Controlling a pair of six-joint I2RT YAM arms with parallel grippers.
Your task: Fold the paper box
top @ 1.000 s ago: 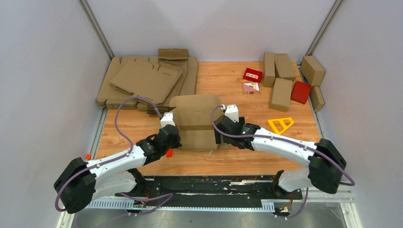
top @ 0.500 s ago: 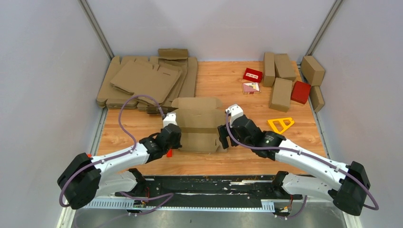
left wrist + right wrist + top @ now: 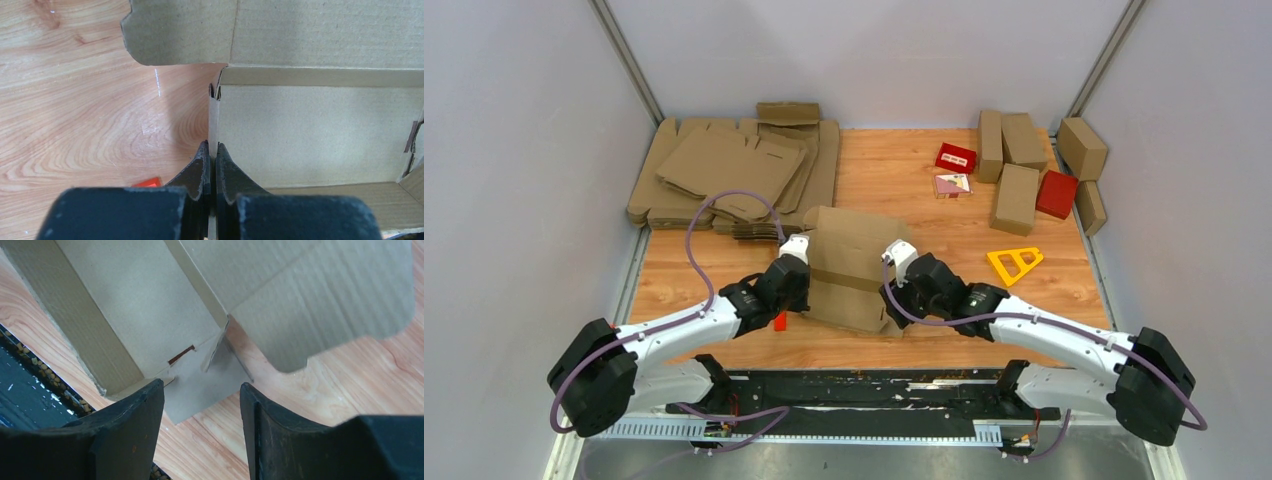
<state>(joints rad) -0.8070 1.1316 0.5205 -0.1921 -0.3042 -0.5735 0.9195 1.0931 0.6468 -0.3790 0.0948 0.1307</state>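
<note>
While askew, box (image 3: pixel 852 258) in L gripper (image 3: pixel 210 152)

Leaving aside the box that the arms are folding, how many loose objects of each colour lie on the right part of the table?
Brown closed cartons: 5
Red boxes: 2
Pinkish box: 1
Yellow triangle: 1
Total: 9

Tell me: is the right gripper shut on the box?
No, the right gripper is partly open, its fingers spread apart in front of the box.
</note>
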